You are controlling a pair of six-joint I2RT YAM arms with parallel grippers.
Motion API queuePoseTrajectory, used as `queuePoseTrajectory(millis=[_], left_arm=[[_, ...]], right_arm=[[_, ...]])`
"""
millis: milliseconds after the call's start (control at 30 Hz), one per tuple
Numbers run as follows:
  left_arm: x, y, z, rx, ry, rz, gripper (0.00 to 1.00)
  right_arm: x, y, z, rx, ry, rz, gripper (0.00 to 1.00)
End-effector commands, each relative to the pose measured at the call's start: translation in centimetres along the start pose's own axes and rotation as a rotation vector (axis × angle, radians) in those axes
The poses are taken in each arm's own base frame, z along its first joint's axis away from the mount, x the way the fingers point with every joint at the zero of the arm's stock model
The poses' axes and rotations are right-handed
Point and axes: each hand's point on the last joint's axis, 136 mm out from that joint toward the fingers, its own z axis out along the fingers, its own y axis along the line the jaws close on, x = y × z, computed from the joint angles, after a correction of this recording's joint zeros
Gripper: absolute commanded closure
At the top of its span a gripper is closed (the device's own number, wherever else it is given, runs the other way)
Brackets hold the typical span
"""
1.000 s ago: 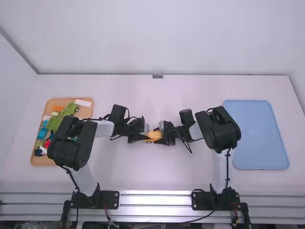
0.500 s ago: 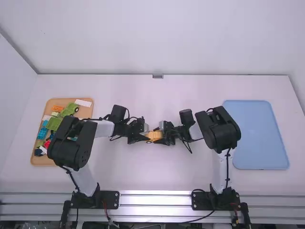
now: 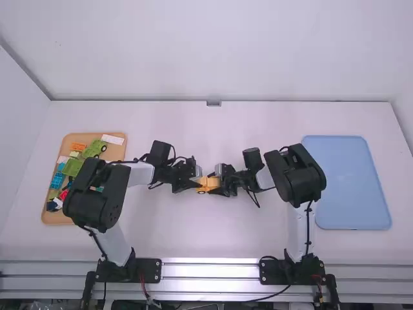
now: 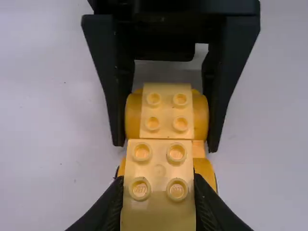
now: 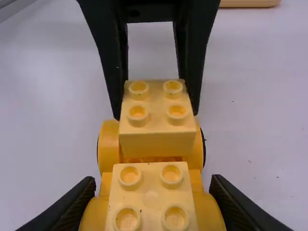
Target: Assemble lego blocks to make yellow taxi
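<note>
Yellow plastic is what we have between our two grippers, low over the middle of the table (image 3: 193, 239). Our right gripper (image 5: 151, 185) is closed about the rounded end of the toy car (image 5: 109, 144), and our left gripper (image 4: 159, 204) pinches a studded block (image 4: 159, 163) at the car's other end. A second block (image 4: 167, 110) sits on top at the right gripper's end.

We judge the build well along: the car's body has its wheels on, as far as we can see them, and one block looks seated. What is left is the pinched block, which probably wants a firm press and a check (we cannot tell whether it is fully down).

On our left, the tan tray (image 3: 117, 152) holds green, blue, red and orange pieces, partly under our left arm. The blue mat (image 3: 348, 184) lies on our right. Our facing fingers leave little room around the car.
</note>
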Motion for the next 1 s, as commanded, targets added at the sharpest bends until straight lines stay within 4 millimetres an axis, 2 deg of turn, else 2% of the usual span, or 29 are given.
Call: queuePoseTrajectory(millis=[0,533,733,800,933,967], left_arm=[[0.5,-1.2,0.5,0.039,-0.008,-0.026,0.94],[0.3,-2.1,1.2,0.063,0.000,-0.015,0.94],[0.4,-2.2,1.2,0.066,0.002,-0.019,0.90],[0.2,-2.3,1.2,0.068,0.000,-0.013,0.72],[0.2,-2.1,1.2,0.061,-0.002,-0.008,0.44],[0.2,-1.9,1.2,0.057,-0.004,-0.006,0.43]], right_arm=[[1.2,0.1,0.3,0.013,0.045,0.036,0.52],[1.2,0.1,0.3,0.013,0.045,0.034,0.52],[1.2,0.1,0.3,0.013,0.045,0.034,0.52],[1.2,0.1,0.3,0.013,0.045,0.035,0.52],[1.2,0.1,0.3,0.014,0.045,0.034,0.52],[1.2,0.1,0.3,0.013,0.045,0.035,0.52]])
